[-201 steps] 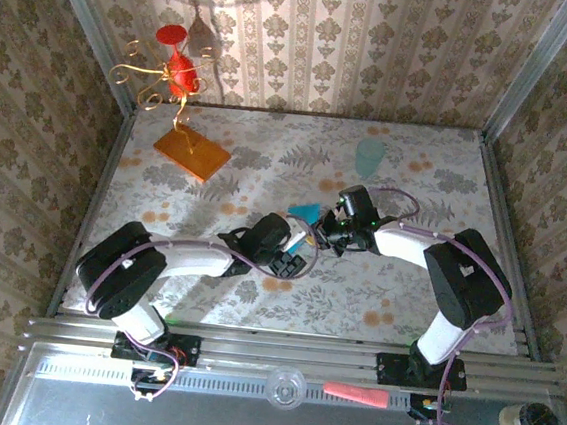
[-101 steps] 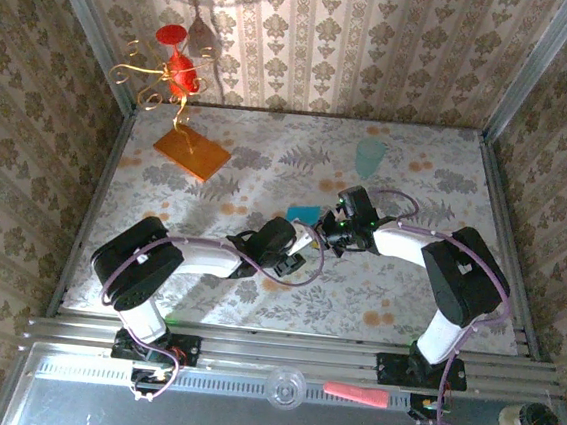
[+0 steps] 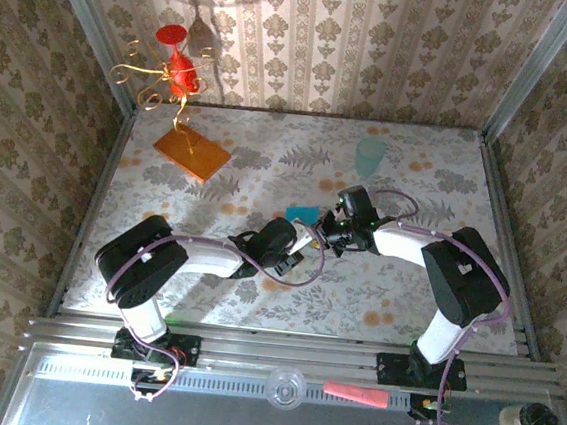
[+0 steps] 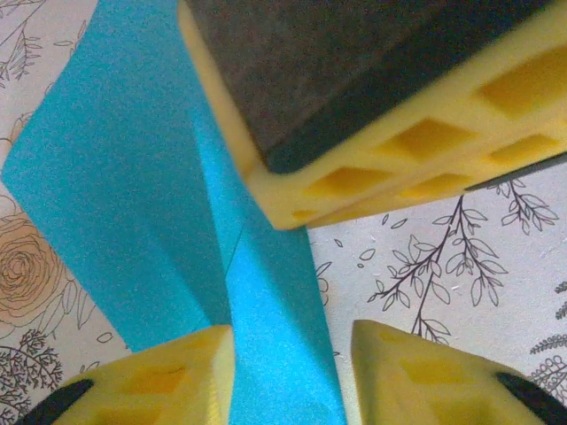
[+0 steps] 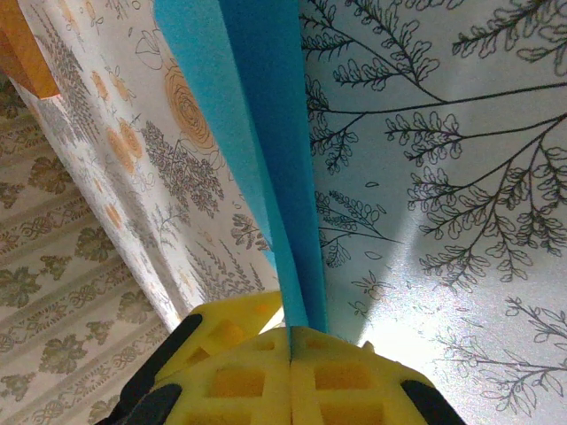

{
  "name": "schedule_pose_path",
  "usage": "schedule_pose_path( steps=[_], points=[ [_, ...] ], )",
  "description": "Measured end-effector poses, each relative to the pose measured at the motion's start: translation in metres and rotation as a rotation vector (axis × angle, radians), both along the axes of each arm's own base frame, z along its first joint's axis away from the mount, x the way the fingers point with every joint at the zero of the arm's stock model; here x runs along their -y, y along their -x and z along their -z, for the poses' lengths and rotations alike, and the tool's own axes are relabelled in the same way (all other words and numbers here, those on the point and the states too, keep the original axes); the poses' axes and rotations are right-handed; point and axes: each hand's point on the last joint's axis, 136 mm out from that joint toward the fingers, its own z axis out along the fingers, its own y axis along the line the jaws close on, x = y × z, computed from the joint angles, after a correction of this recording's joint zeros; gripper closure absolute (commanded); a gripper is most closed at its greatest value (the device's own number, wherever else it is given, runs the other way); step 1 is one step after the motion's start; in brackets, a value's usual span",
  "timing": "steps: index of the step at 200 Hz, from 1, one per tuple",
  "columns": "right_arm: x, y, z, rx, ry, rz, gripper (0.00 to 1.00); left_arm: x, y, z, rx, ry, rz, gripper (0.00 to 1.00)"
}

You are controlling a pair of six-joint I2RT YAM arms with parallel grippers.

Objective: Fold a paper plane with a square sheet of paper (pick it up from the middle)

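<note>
Up close, the right wrist view shows the right fingers [image 5: 266, 372] pressed tight on one folded blue paper [image 5: 257, 133]. The left wrist view shows more: the left fingers [image 4: 168, 376] sit a little apart with the paper's ridge between them, and a bit of desk [image 3: 356, 295] shows in the gap. From above, the left arm [image 3: 189, 256] and right arm [image 3: 411, 245] meet mid-desk, over the paper. One orange slab [image 3: 191, 151] and one cup [image 3: 369, 158] sit far back, well apart, with bare desk all round.
</note>
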Motion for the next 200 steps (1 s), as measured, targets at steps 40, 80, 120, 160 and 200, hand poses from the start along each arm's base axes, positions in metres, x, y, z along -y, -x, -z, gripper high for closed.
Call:
schedule_pose_path(
  steps=[40,80,120,160,200],
  points=[
    [0.0,0.0,0.0,-0.001,0.0,0.0,0.87,0.0,-0.001,0.001,-0.002,0.001,-0.008,0.69],
    [0.006,-0.004,0.001,0.001,0.004,0.012,0.69,0.0,-0.003,0.0,-0.005,0.015,-0.02,0.74],
    [0.018,-0.01,0.001,0.007,0.014,0.031,0.57,-0.004,-0.003,0.003,-0.037,0.046,-0.046,0.76],
    [0.028,-0.016,-0.01,0.041,0.015,0.047,0.53,-0.007,0.002,0.009,-0.084,0.082,-0.067,0.75],
    [0.037,-0.015,-0.009,0.044,0.03,0.059,0.52,-0.006,0.001,0.008,-0.126,0.133,-0.091,0.77]
  ],
)
